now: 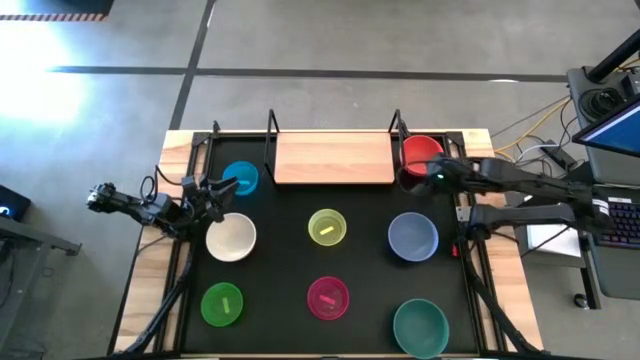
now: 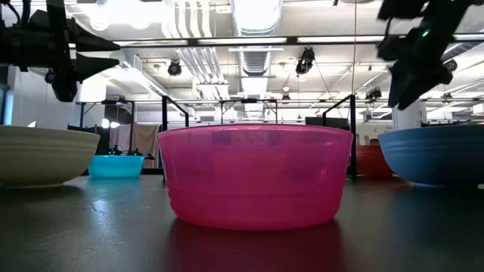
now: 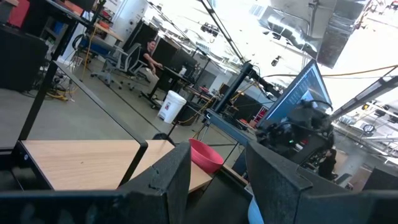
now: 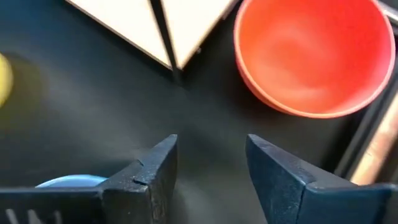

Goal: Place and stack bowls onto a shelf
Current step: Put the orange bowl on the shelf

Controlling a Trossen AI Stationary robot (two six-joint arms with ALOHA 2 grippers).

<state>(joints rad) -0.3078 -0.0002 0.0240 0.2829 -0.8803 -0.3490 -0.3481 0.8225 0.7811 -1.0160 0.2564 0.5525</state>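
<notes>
The wooden shelf stands bare at the mat's far edge. The red bowl sits on the mat just right of it, and the blue bowl just left of it. The white, yellow, grey-blue, green, magenta and teal bowls sit apart on the mat. My left gripper hovers open and empty between the blue and white bowls. My right gripper is open and empty above the mat, just near of the red bowl.
Thin black uprights rise at the shelf's ends. The black mat covers most of the table, with gaps between the bowls. A desk with a laptop and cables stands off the table's right side. A person sits far off.
</notes>
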